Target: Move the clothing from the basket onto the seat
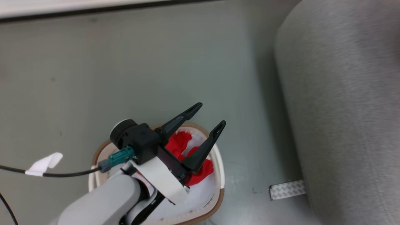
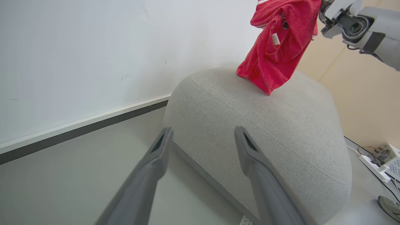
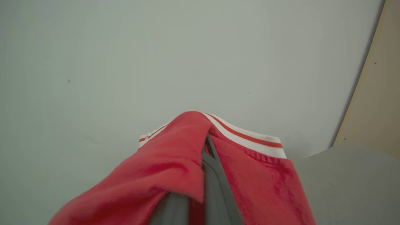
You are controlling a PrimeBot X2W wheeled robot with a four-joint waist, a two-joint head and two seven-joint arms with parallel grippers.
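Left wrist view: looks past the left gripper (image 2: pixel 203 128), spread wide and holding nothing, toward the seat (image 2: pixel 281 131). Catches 1 piece of the clothing (image 2: pixel 275 53) hanging above the seat's top, lowest corner just touching the fabric near the far rounded end. In the right wrist view, finds the right gripper (image 3: pixel 206 153) pinched shut on that piece, with red cloth and white stripe trim draped over both fingers (image 3: pixel 217 184). In the head view, puts the basket (image 1: pixel 220 170) on the floor (image 1: pixel 125 62) beside the seat, apart from its flank, with more red clothing (image 1: pixel 178 143) inside and the open left gripper poised at that same spot off the seat's side. Reads as the drop-off stage for 1 piece, with at least 1 more to fetch. Could go wrong on release: so near the seat's rounded end, with only a corner resting, looks liable to slide off toward the floor. Could also catch on the fingers, being wrapped over both, and ride back off the seat on withdrawal.
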